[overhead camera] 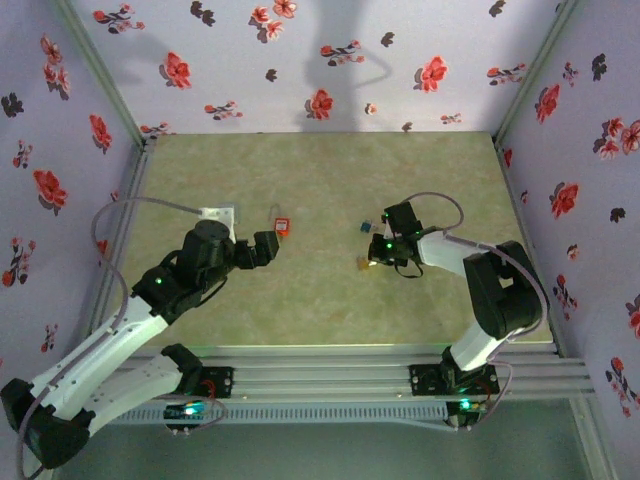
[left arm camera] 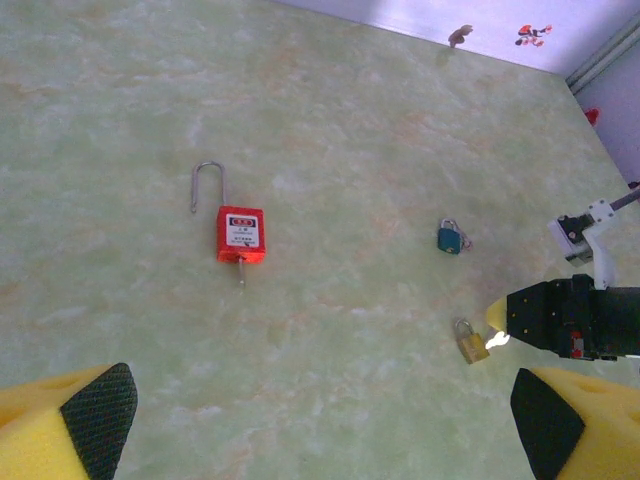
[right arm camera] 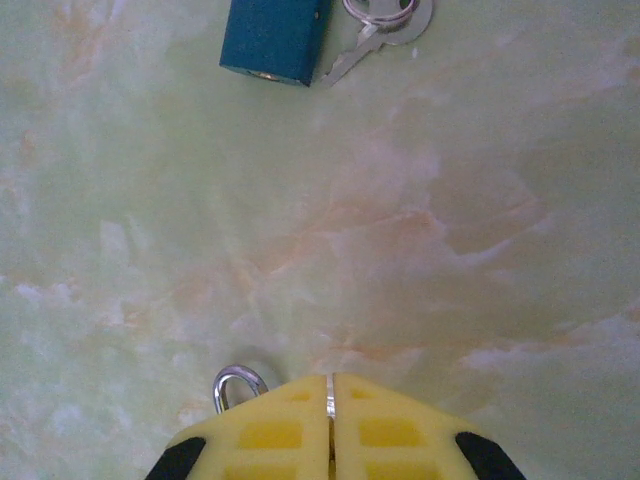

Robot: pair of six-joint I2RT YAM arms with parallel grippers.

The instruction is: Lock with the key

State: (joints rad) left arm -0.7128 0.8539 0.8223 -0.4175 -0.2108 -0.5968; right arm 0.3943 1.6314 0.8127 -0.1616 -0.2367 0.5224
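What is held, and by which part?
The right gripper pinches a thin metal piece, probably the key of the brass padlock, between its fingertips; the left gripper holds nothing.

Table [overhead camera: 330, 170]: pale green, marbled with faint orange veins.
Walls [overhead camera: 320, 60]: lilac, strewn with red and dark flowers.
Red padlock [left arm camera: 240, 234]: red body, white label, silver shackle.
Blue padlock [right arm camera: 275, 38], at twelve o'clock from my right fingers [right arm camera: 270, 435]: teal-blue, with a silver key [right arm camera: 360, 45].
Brass padlock [left arm camera: 471, 346]: golden body, silver shackle.
Right fingers: yellow.
My left fingers [left arm camera: 100, 410]: yellow, with black textured pads.
My arms [overhead camera: 110, 350]: black and white.
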